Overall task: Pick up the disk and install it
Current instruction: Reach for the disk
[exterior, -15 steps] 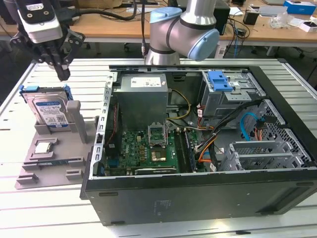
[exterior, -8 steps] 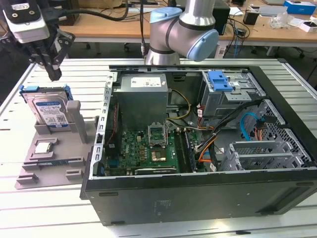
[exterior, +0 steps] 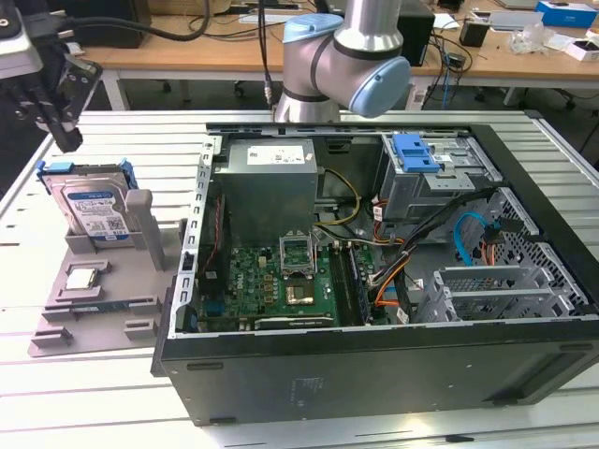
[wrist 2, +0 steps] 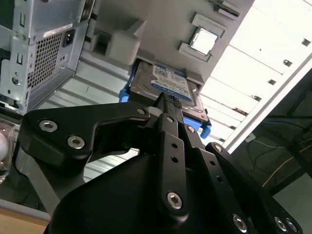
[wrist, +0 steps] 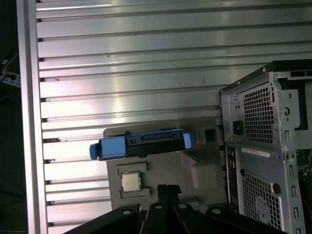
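Observation:
The disk [exterior: 91, 206] is a silver hard drive with a white-and-blue label and a blue carrier frame. It stands on edge in a grey holder [exterior: 117, 281] on the exterior view's left. My gripper [exterior: 67, 138] hangs above and slightly beyond it, apart from it, with its black fingers together and nothing between them. In the second wrist view the gripper [wrist 2: 168, 99] tapers toward the disk [wrist 2: 168, 83]. The first wrist view shows the disk [wrist: 146, 141] edge-on past the gripper [wrist: 168, 189].
A small square processor chip [exterior: 82, 278] lies on the holder in front of the disk. An open computer case [exterior: 374, 355] takes up the table's middle and right, with a grey drive cage and blue latch [exterior: 416, 154] inside. The arm's base [exterior: 342, 56] stands behind the case.

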You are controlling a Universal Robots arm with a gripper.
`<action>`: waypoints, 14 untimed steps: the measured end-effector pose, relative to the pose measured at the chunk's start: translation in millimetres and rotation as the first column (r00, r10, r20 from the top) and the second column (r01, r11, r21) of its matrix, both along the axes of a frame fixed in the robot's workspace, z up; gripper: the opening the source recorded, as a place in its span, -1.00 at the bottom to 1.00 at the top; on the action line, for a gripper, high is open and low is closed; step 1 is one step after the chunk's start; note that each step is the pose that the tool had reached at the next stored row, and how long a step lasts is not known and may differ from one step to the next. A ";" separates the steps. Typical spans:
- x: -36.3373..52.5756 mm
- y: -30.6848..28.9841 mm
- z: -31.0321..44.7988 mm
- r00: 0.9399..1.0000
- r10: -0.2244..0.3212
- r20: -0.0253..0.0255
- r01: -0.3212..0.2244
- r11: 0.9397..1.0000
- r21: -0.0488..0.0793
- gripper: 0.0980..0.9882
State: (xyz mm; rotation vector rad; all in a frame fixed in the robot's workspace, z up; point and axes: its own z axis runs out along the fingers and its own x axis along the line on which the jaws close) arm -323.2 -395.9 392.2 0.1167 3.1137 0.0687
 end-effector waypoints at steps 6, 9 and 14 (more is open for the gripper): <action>-16.8 0.0 -0.1 1.000 0.000 0.000 0.000 1.000 0.000 -0.98; -24.3 0.0 -0.2 1.000 0.000 0.000 0.000 1.000 0.000 -0.98; -36.4 0.0 -0.3 1.000 0.000 0.000 0.000 1.000 0.000 -0.98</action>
